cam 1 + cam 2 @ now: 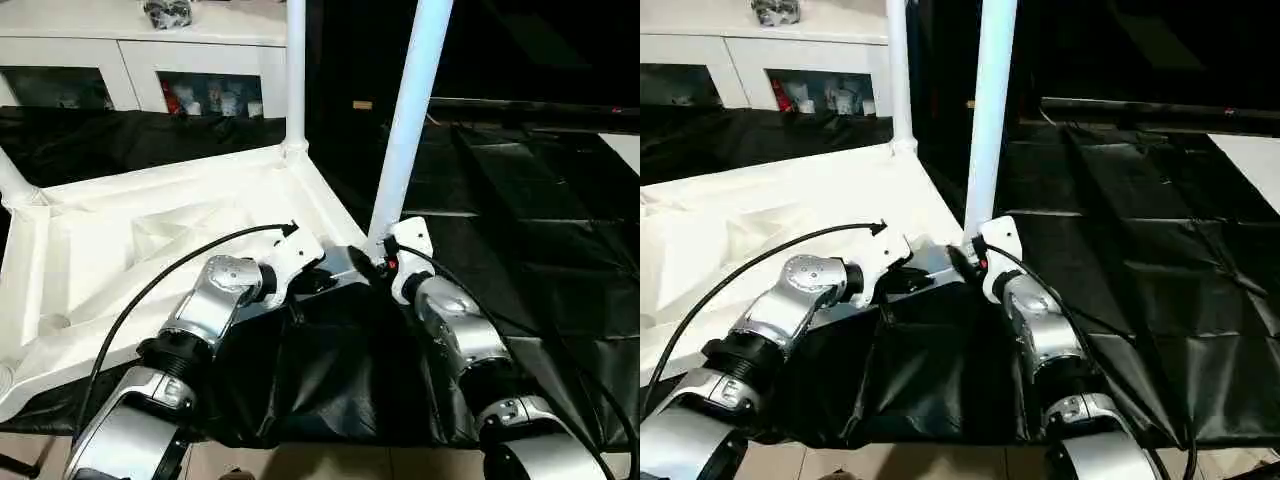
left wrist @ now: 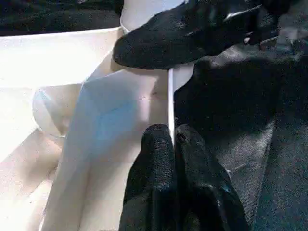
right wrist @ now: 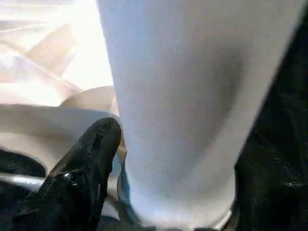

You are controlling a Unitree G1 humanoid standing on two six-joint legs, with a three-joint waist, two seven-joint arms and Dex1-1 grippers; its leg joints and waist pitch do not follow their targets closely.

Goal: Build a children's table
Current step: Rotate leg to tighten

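The white table top [image 1: 200,172] lies underside up on the black-draped surface. A white leg [image 1: 295,70] stands upright in its far corner socket, and another leg [image 1: 12,180] rises at the left corner. At the near right corner a third leg [image 1: 408,120] stands slightly tilted, its base at the socket. My right gripper [image 1: 379,256] is shut on the base of this leg; one finger [image 3: 84,168] presses against its side. My left gripper [image 2: 172,144] is shut on the thin rim of the table top [image 2: 120,120], just beside that corner.
A white cabinet [image 1: 140,60] with glass doors stands behind the table. Black cloth [image 1: 520,220] covers the work surface to the right and hangs over the near edge. Black cables [image 1: 150,285] run along both of my forearms.
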